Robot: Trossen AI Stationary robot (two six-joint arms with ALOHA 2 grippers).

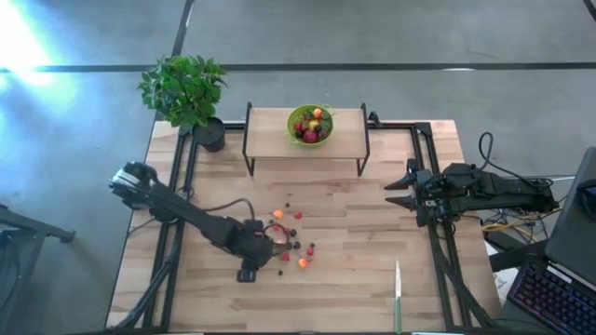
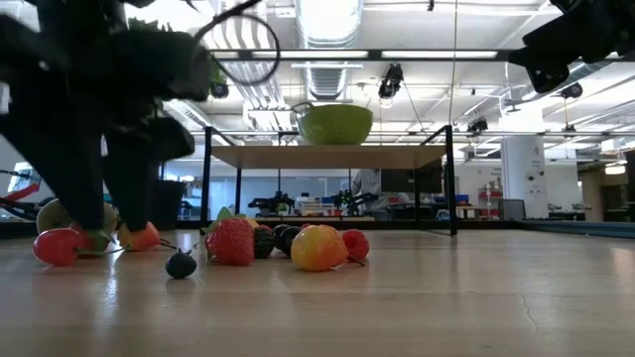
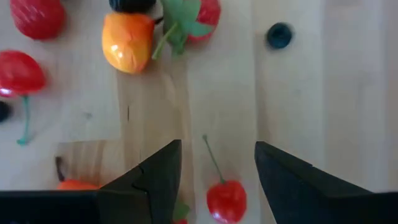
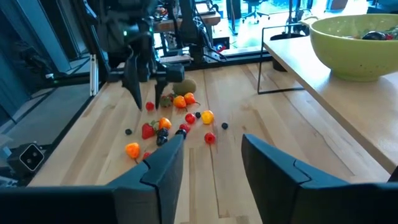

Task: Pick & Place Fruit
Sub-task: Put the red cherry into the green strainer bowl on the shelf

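Several small toy fruits [image 1: 296, 244], red, orange and dark, lie loose on the wooden table [image 1: 372, 251]. My left gripper [image 3: 217, 149] points down over them, open. A red cherry [image 3: 226, 199] lies on the table between its fingers, untouched as far as I can see. An orange fruit [image 3: 127, 46] and strawberries [image 3: 22, 71] lie just beyond it. In the low view its fingers [image 2: 84, 213] stand by a red fruit [image 2: 57, 246]. A brown kiwi [image 4: 186, 87] rests beside the pile. My right gripper [image 4: 211, 162] waits open at the table's right side.
A lime-green bowl [image 1: 294, 119] holding several fruits stands on a raised wooden shelf [image 1: 270, 130] at the table's far side. A green-handled knife [image 1: 398, 298] lies near the front edge, right of the fruits. A potted plant [image 1: 186, 93] stands at the far left corner.
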